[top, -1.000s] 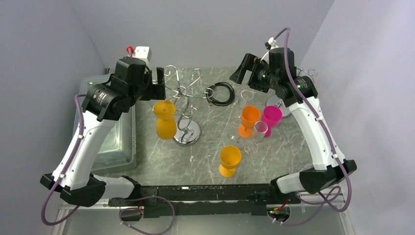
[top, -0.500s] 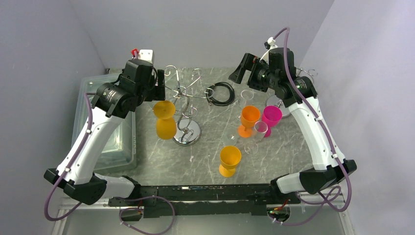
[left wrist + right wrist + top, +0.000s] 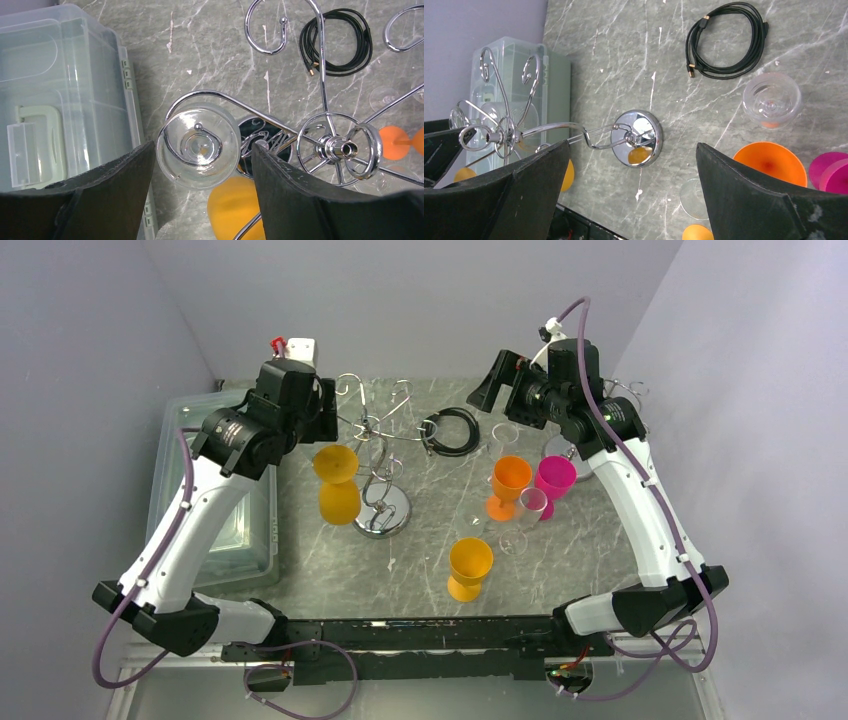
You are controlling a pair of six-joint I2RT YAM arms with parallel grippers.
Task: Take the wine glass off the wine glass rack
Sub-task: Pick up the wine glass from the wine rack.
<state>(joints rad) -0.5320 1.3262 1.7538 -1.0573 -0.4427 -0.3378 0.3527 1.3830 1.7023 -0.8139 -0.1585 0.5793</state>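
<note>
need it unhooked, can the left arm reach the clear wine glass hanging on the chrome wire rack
Likely yes: the open left gripper straddles the clear wine glass at its round foot, only the chrome wire rack hooking it.

Polished chrome wire for the wine glass rack (image 3: 340,148), mirror-bright at its disc base. Clear, glossy foot on the hanging wine glass (image 3: 198,145), clear and smooth lower down. Grey veined stone look to the desk (image 3: 420,550), smooth with a dull sheen. Cloudy translucent plastic for the storage box (image 3: 60,90). Matt black, finely grained fingers (image 3: 310,200); matt black rubbery cable (image 3: 726,40)
</note>
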